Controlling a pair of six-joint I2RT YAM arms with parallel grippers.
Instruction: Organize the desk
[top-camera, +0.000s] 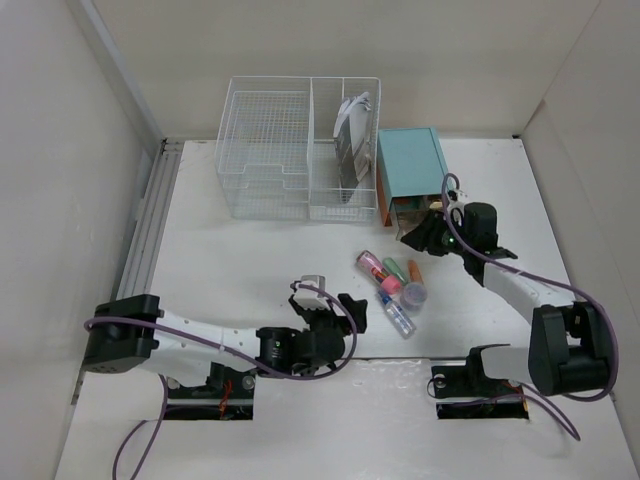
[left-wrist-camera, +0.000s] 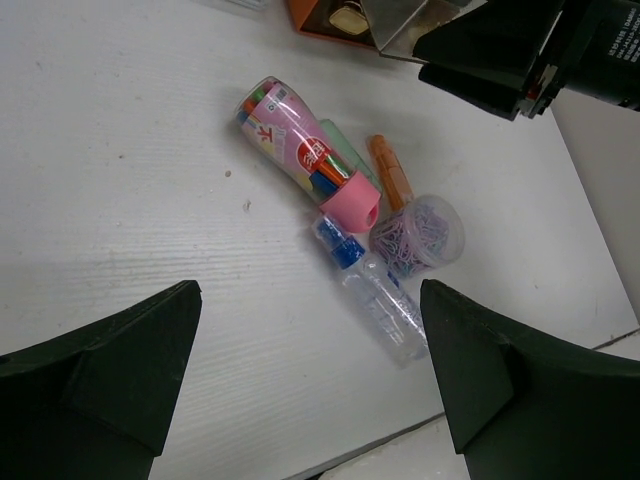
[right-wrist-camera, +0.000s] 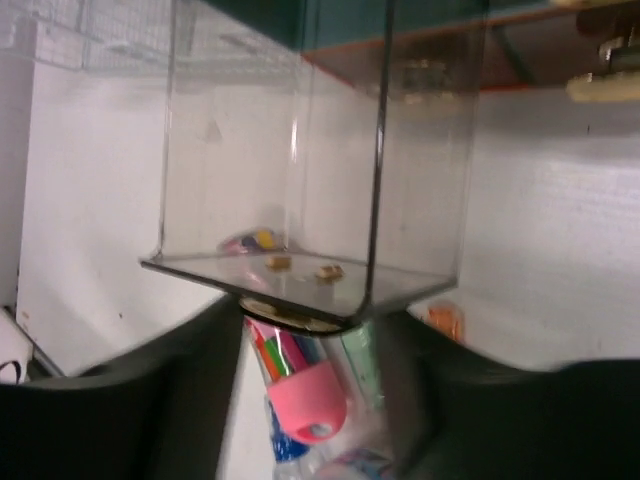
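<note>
The white desk (top-camera: 250, 250) holds a small cluster right of centre: a pink-capped tube of coloured pens (top-camera: 376, 268), a green stick (top-camera: 396, 270), an orange marker (top-camera: 415, 270), a clear tub of paper clips (top-camera: 414, 294) and a clear blue-capped bottle (top-camera: 398, 316). My left gripper (top-camera: 328, 305) is open and empty, low over the desk just left of the cluster. In the left wrist view (left-wrist-camera: 310, 370) the pen tube (left-wrist-camera: 300, 150), tub (left-wrist-camera: 420, 232) and bottle (left-wrist-camera: 385, 305) lie ahead. My right gripper (top-camera: 425, 232) is opening at the front of a clear drawer (right-wrist-camera: 300, 200) pulled out of the teal box (top-camera: 410, 165).
A white wire basket (top-camera: 270, 150) stands at the back, with a grey pouch (top-camera: 352, 135) in its right compartment. The teal box is beside it on the right. A metal rail (top-camera: 150, 220) runs along the desk's left edge. Pale walls close in on three sides.
</note>
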